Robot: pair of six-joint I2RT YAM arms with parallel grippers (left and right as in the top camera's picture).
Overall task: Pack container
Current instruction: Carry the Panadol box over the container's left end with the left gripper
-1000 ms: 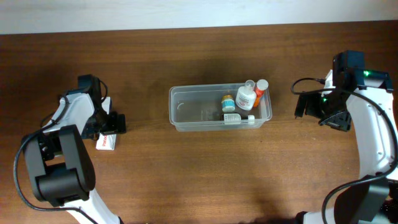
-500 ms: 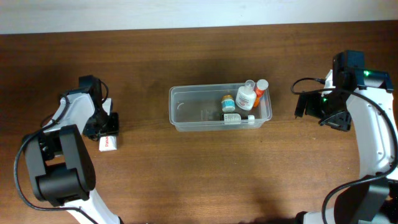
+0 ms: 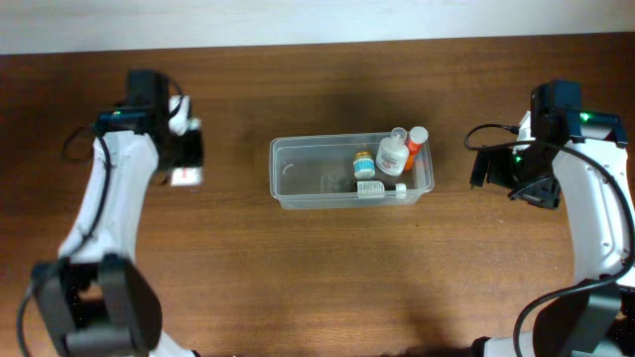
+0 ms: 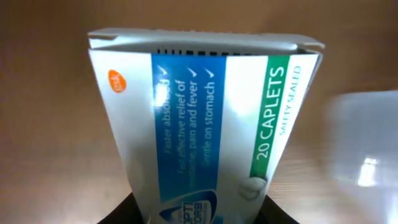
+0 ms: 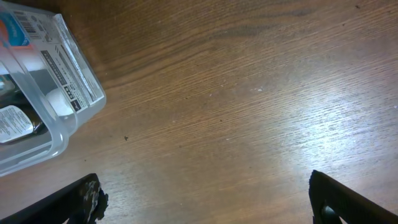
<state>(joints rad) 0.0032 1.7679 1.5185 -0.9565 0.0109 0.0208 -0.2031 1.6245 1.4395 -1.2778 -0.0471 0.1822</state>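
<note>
The left gripper (image 3: 187, 157) clamps a white, blue and green cardboard caplet box (image 4: 205, 118); the clear rectangular plastic container (image 3: 303, 183) sits nearby. The right gripper (image 5: 208, 202) stands wide apart.

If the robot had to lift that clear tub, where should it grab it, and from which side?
Probably take the container by its left short wall, from above, one finger inside the rim and one outside. That end is bare, while the bottles crowd the right end. The left hand holds a caplet box.

The container (image 3: 298, 174) sits mid-frame, bottles (image 3: 392, 157) at its right end. Upper left, the left gripper (image 3: 187, 167) holds a white box (image 3: 184, 178).
</note>
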